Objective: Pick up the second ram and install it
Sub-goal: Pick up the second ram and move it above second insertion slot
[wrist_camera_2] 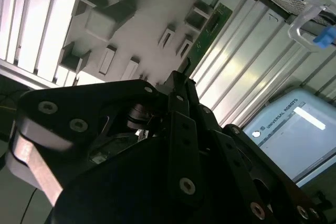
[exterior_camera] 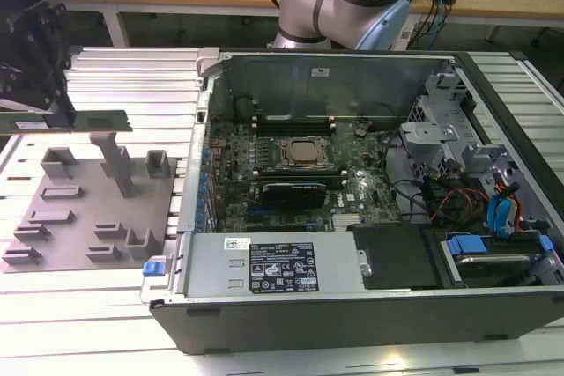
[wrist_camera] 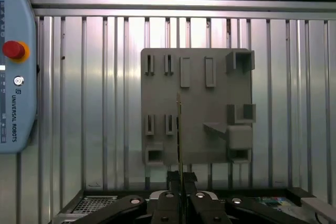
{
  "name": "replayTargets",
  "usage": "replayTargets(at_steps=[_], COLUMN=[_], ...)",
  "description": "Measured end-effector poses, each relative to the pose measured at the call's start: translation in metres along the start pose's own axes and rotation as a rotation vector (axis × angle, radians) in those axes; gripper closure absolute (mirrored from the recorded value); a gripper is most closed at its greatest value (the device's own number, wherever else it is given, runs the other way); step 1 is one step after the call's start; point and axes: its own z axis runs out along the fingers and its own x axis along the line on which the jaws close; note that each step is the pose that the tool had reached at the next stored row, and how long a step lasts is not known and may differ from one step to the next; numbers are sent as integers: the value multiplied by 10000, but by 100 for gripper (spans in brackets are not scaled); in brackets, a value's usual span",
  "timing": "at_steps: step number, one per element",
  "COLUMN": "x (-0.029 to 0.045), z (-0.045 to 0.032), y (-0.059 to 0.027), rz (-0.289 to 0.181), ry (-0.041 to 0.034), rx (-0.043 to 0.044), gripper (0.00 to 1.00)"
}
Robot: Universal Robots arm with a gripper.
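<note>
The second ram (exterior_camera: pixel 84 120) is a thin green stick held level above the grey holder tray (exterior_camera: pixel 88 217), at the exterior view's left. My gripper (exterior_camera: pixel 51 108) is shut on it near its middle. In the first wrist view the ram (wrist_camera: pixel 179 124) shows edge-on, rising from the closed fingertips of my gripper (wrist_camera: pixel 181 178) over the tray (wrist_camera: pixel 210 103). The second wrist view shows the ram (wrist_camera_2: pixel 208 34) reaching out past my gripper (wrist_camera_2: pixel 179 85), clear of the tray (wrist_camera_2: pixel 136 14).
An open computer case (exterior_camera: pixel 352 305) lies at the exterior view's right, with the big green motherboard (exterior_camera: pixel 352 200), its processor (exterior_camera: pixel 300 153) and memory slots (exterior_camera: pixel 291 123) inside. A teach pendant (wrist_camera: pixel 16 72) lies on the ribbed metal table (wrist_camera: pixel 94 103) beside the tray.
</note>
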Motion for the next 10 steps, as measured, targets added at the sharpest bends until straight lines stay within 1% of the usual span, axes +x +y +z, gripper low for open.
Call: replayTargets(at_steps=[1, 2, 4, 8, 10], x=[0, 0, 0, -1, -1], z=[-2, -2, -5, -10, -13], y=[-51, -72, -148, -267, -357], rz=[0, 0, -1, 0, -1], ry=[1, 0, 0, 0, 0], rx=[0, 1, 1, 0, 0], gripper=[89, 89, 89, 89, 89])
